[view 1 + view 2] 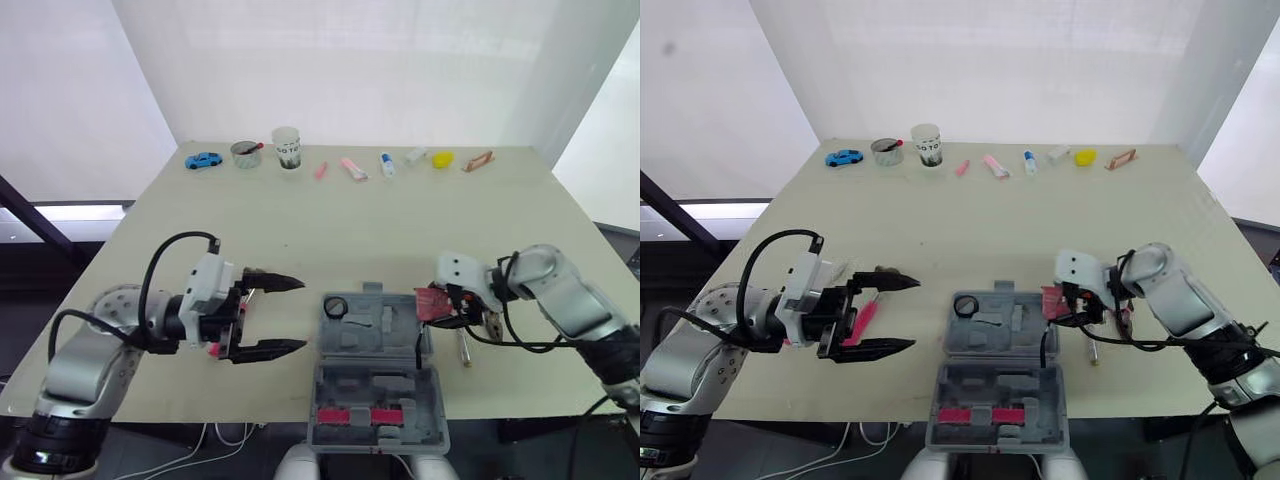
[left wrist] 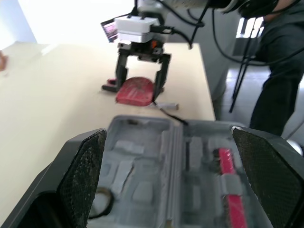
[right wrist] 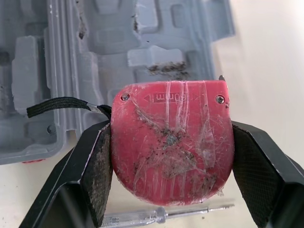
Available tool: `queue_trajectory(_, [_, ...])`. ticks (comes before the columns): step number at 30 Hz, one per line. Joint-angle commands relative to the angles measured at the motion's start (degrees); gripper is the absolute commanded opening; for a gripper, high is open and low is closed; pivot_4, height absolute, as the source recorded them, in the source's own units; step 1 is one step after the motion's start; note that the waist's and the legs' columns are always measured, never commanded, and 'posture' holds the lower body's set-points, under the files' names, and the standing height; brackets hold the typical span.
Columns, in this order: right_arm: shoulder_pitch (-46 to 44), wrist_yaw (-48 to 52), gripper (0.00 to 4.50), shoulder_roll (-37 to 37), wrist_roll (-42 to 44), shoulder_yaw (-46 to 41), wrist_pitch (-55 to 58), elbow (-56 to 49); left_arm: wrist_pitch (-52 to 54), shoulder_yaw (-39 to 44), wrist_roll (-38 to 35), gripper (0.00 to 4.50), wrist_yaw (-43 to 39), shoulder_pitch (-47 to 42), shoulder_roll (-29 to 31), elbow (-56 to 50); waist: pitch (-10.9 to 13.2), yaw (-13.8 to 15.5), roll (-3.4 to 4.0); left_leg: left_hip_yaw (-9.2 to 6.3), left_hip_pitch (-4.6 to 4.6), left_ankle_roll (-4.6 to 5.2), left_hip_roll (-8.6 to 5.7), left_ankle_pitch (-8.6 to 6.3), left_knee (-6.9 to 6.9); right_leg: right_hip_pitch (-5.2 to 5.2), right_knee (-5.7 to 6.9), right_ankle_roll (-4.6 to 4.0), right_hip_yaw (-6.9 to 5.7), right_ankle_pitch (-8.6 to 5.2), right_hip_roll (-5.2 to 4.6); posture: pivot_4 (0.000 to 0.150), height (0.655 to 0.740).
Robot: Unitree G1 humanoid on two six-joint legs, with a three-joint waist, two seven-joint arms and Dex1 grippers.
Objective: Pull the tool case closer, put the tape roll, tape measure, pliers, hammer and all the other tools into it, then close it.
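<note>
Tool case (image 1: 381, 392), one, grey, lying open at the table's 6 o'clock edge. It contains one tape roll (image 1: 335, 308) at its 11 o'clock corner and one red-handled tool (image 1: 365, 415), half sunk in the moulding, kind unclear. Tape measure (image 3: 172, 142), one, red, pinched by the right gripper (image 1: 445, 310) at the case's 2 o'clock. Screwdriver (image 3: 161, 216), one, partly covered beneath it. Left gripper (image 1: 300, 315) spread wide and empty at 10 o'clock. It masks one red tool (image 1: 862, 322), unidentifiable.

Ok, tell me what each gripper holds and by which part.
The right gripper holds the red tape measure, one finger on each side edge of its body. The left gripper is open and holds nothing.
</note>
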Motion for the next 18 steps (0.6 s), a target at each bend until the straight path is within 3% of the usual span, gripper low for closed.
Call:
queue_trajectory(1, [-3.9, -0.7, 2.98, 1.9, -3.8, 3.2, 2.2, -0.2, -1.6, 3.4, 0.8, 4.50, 0.2, 1.8, 1.5, 0.5, 0.0, -0.1, 0.00, 0.00, 0.00, 0.00, 0.00, 0.00, 0.00, 0.00, 0.00, 0.00, 0.01, 0.00, 0.00, 0.150, 0.7400])
queue_trajectory(18, [-9.6, -0.5, 2.98, 8.9, -16.6, 14.0, -2.8, 10.4, -4.1, 4.2, 2.5, 4.50, -1.1, 3.3, 2.5, 2.6, 0.0, -0.2, 0.05, 0.13, -0.11, -0.01, 0.02, 0.00, -0.01, -0.14, 0.06, -0.01, -0.08, 0.00, -0.01, 0.150, 0.7400])
